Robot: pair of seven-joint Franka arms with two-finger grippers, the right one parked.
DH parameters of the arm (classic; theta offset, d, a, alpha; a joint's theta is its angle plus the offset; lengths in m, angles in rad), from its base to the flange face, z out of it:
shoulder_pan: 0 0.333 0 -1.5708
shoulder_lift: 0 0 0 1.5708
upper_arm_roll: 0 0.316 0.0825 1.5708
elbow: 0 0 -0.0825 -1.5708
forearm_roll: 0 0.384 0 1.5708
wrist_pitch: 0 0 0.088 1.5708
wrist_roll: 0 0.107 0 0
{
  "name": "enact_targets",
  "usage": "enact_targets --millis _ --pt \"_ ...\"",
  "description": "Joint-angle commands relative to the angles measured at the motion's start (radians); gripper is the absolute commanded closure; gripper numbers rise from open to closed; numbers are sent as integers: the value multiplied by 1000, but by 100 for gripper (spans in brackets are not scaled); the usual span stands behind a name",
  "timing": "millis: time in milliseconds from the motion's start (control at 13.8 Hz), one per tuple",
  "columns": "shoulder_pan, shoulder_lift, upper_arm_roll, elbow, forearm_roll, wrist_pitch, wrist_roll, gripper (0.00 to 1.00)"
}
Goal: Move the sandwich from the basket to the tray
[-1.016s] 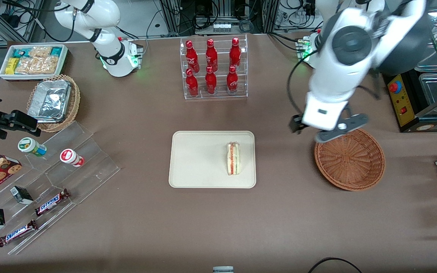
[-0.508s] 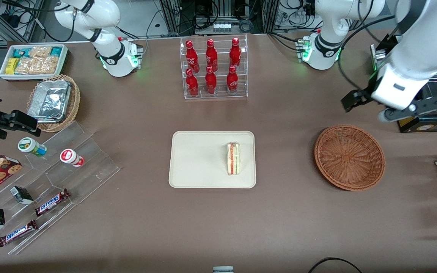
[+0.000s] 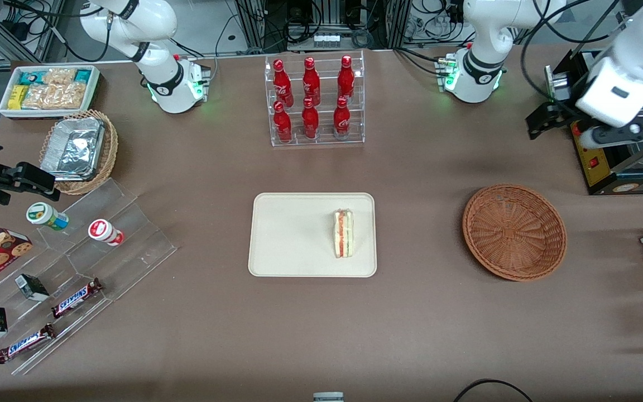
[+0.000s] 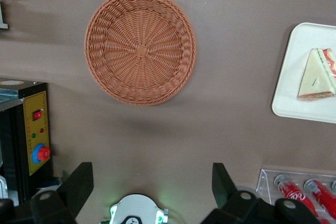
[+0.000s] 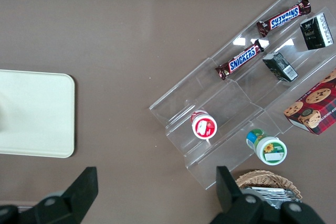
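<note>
One small triangular wedge sandwich (image 3: 344, 233) of pale bread with red and green filling, lying on flat cream rectangular tray (image 3: 277, 234), well apart from tool (image 3: 564, 125). Round reddish-brown wicker basket (image 3: 514, 231) empty, nearer the front camera than tool. Tool raised near yellow control box (image 3: 589, 148), fingers (image 4: 79, 187) spread wide, gripping nothing. Task looks done. Little risk left: possible knock against control box just beside tool; sandwich near tray rim, liable to slide off if counter (image 3: 422, 329) jolted.

We note six red bottles (image 3: 311, 100) in a clear rack, a foil container (image 3: 73, 148) in light wicker, two Snickers bars (image 3: 76, 297).
</note>
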Motion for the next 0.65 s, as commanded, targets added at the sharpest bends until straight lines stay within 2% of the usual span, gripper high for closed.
enact_targets --millis 0,581 --pt "57 -60 -3 -27 -15 -34 86 0" --pt "48 -8 -31 17 -21 -36 98 0"
